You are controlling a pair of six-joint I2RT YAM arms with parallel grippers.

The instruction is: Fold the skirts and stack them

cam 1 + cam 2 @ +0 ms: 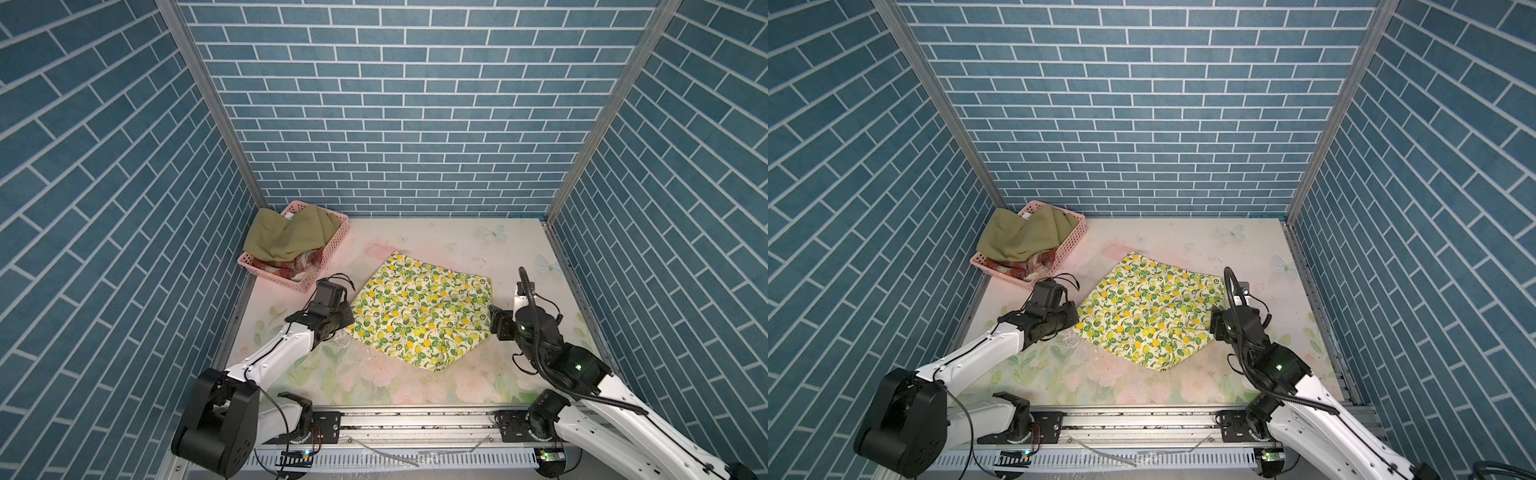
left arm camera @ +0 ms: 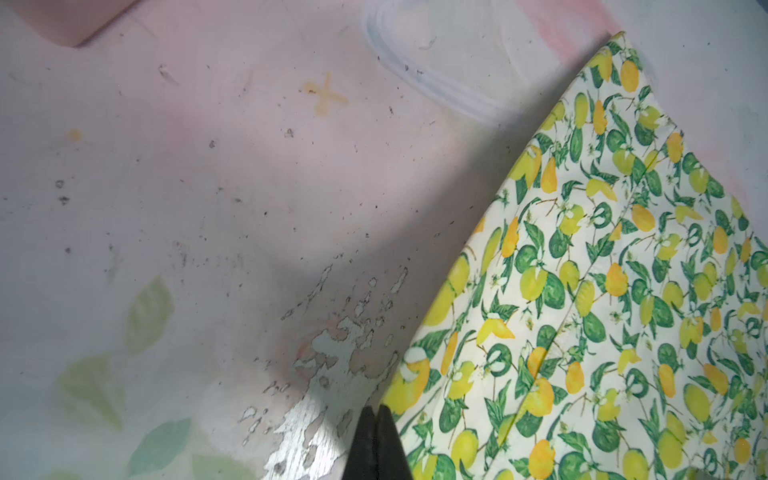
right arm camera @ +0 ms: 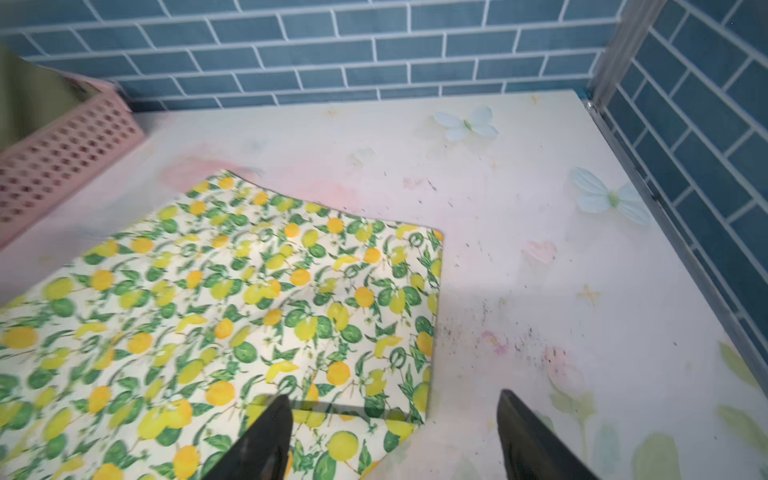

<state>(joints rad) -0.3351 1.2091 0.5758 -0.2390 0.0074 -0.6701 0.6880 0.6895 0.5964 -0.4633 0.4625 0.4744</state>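
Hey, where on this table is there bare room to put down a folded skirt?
Free: the back strip between the lemon skirt and the back wall, right of the basket; also the front strip between skirt and rail. Crowded: the left side, with basket and left arm.

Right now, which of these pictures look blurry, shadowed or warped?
Right wrist view: the lemon-print skirt is mostly clear. Left wrist view: its print is sharp, the pink basket is out of focus, a shadow crosses the table covering. Both top views: sharp, though the wide lens splays the brick walls outward.
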